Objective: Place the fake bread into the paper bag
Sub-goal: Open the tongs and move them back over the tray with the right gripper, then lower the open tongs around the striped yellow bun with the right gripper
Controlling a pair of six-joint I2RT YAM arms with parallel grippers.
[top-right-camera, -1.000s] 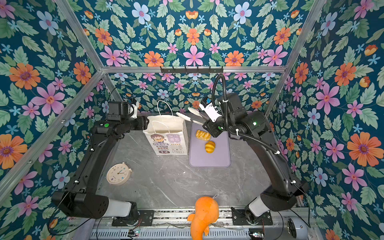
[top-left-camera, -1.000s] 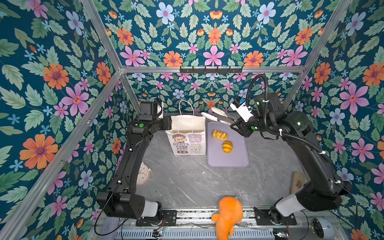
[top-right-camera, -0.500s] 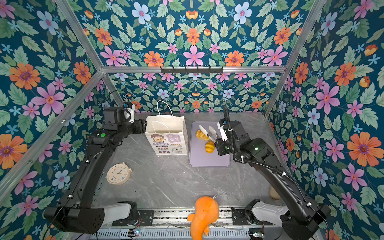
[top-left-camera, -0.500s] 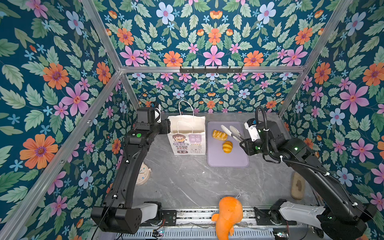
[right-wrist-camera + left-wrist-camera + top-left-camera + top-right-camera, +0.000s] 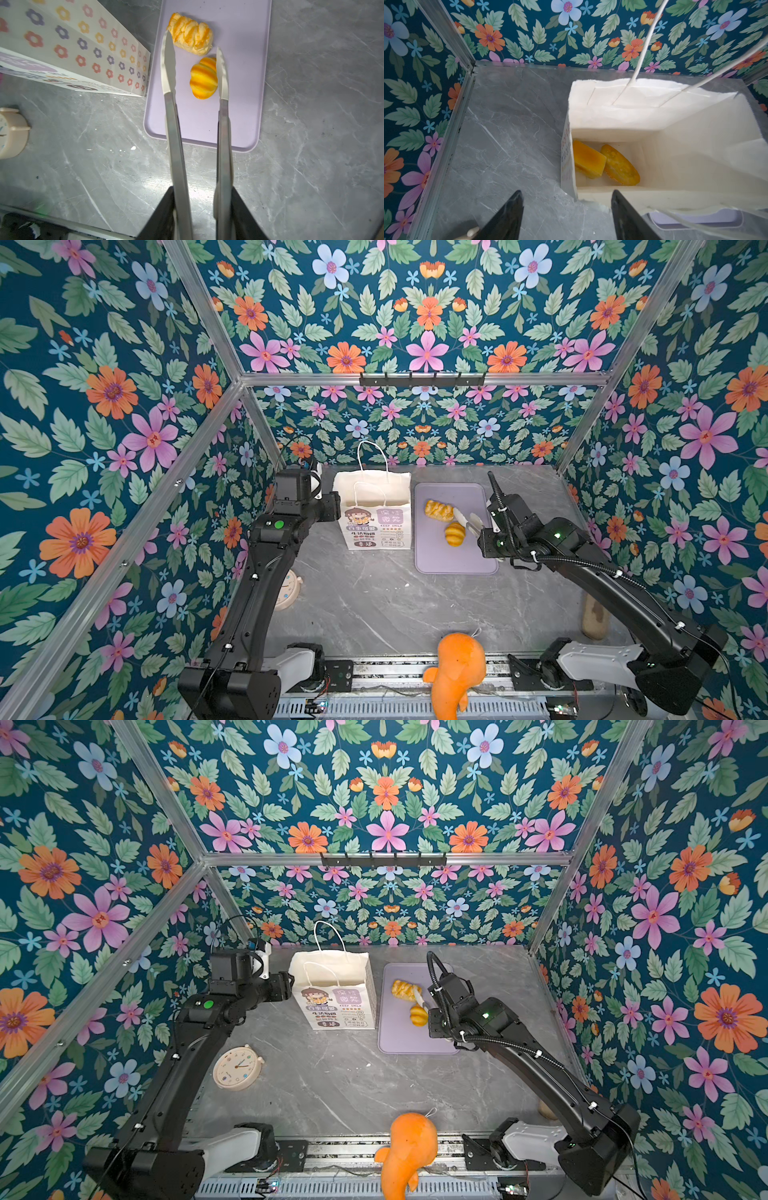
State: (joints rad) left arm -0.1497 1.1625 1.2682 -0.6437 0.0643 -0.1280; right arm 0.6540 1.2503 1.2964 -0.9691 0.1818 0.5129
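While gripping long silver metal tongs (image 5: 176,145) in the closed right end effector (image 5: 201,191), straddles a round ridged golden toy bun (image 5: 202,80) with the tong tips, right of the upright white printed paper bag (image 5: 374,522). Has one tip at the bun's side, the other apart. Shows a glazed braided golden roll (image 5: 190,34) just beyond the bun, both on a flat lilac tray (image 5: 207,124) just right of the bag. Reveals, inside the bag, a blocky golden loaf (image 5: 588,159) touching an oval seeded roll (image 5: 619,167). Holds the left end effector (image 5: 566,192) open at the bag's left corner.
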